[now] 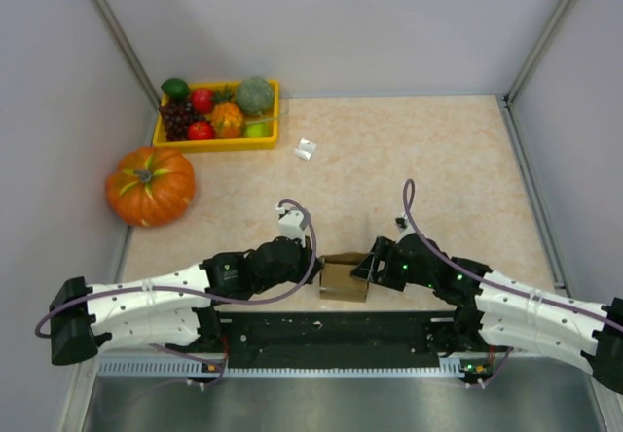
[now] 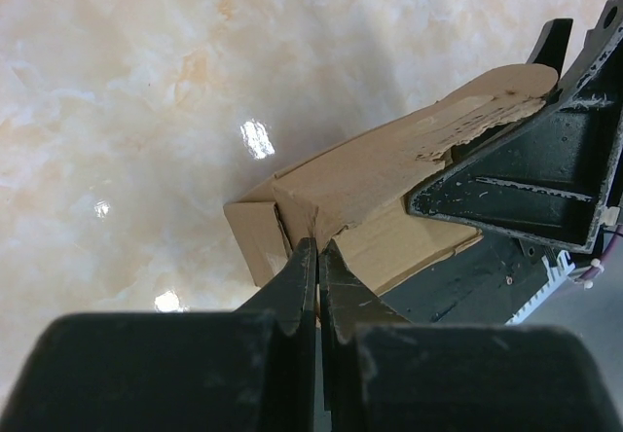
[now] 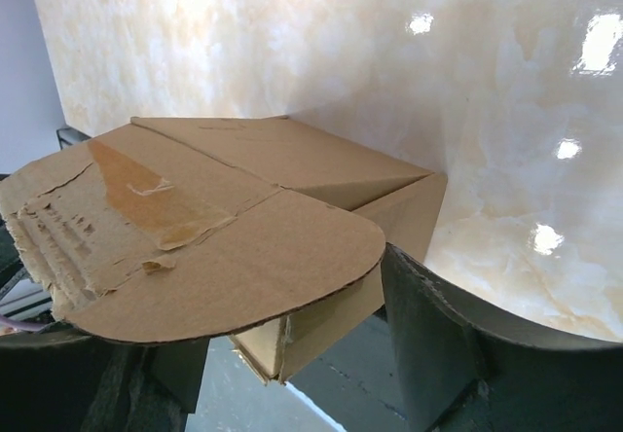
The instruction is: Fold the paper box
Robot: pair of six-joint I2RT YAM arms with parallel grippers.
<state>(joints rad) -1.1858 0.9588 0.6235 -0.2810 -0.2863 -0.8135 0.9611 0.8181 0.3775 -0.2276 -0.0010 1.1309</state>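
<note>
The paper box (image 3: pixel 292 174) looks mostly formed, rounded flap (image 3: pixel 243 267) untucked; left fingers (image 2: pixel 292 296) shut at its corner, right fingers (image 3: pixel 428 325) wide around it.

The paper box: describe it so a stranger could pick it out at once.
Start at the marbled table and go to the middle of its near edge. The paper box sits there between the left gripper and the right gripper. It is the only brown cardboard thing, small with loose flaps, far from the orange pumpkin and the yellow fruit tray.
</note>
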